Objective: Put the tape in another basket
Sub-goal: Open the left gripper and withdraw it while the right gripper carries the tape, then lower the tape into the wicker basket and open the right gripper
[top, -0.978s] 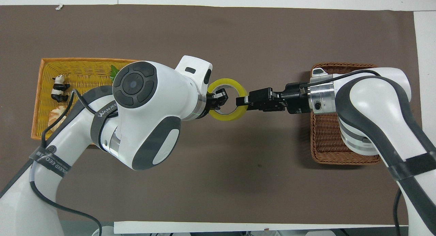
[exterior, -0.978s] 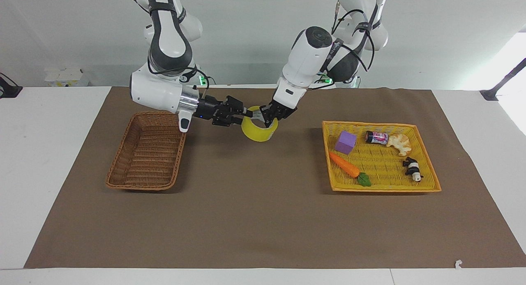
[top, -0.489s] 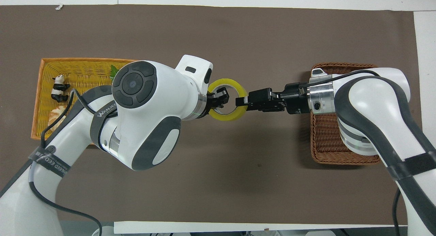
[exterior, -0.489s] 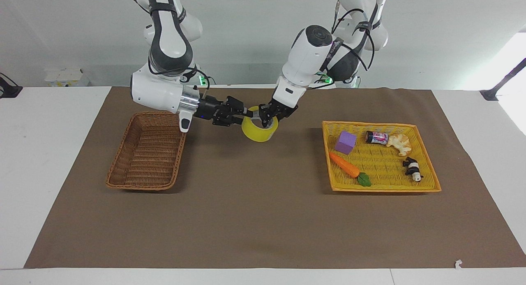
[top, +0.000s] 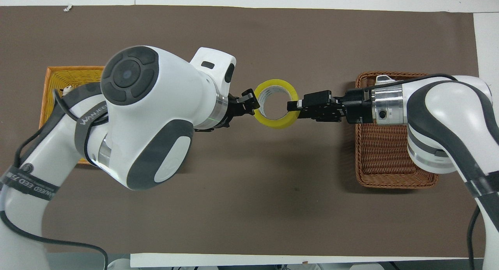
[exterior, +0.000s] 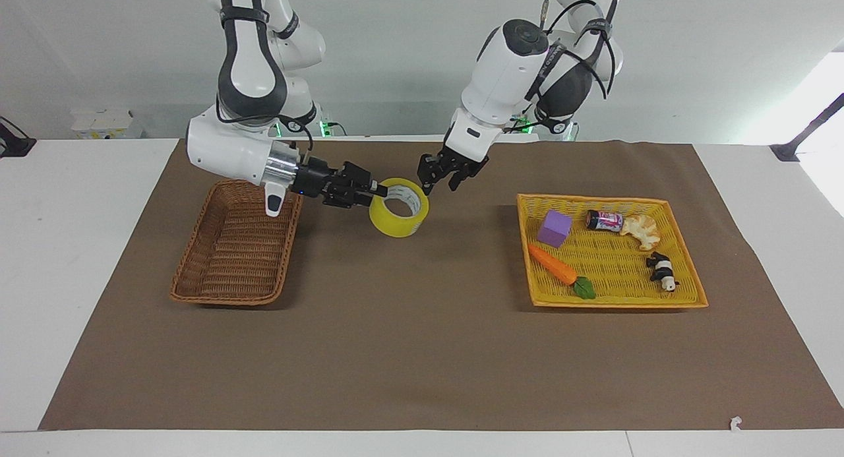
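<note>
Yellow tape (exterior: 398, 207) clamped in right end effector (exterior: 378, 190); left end effector (exterior: 440, 178) apart, off it.

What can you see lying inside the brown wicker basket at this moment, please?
The basket shows only bare weave. The right gripper holds the tape over the mat; its arm hides part of the basket.

A: Any writing you can read?
B: A dark band (top: 33, 181) around the left arm carries white letters, apparently "WANJEE", with more along it that won't resolve.
A: And the small can (exterior: 604, 221)?
B: Its label is unreadable.
</note>
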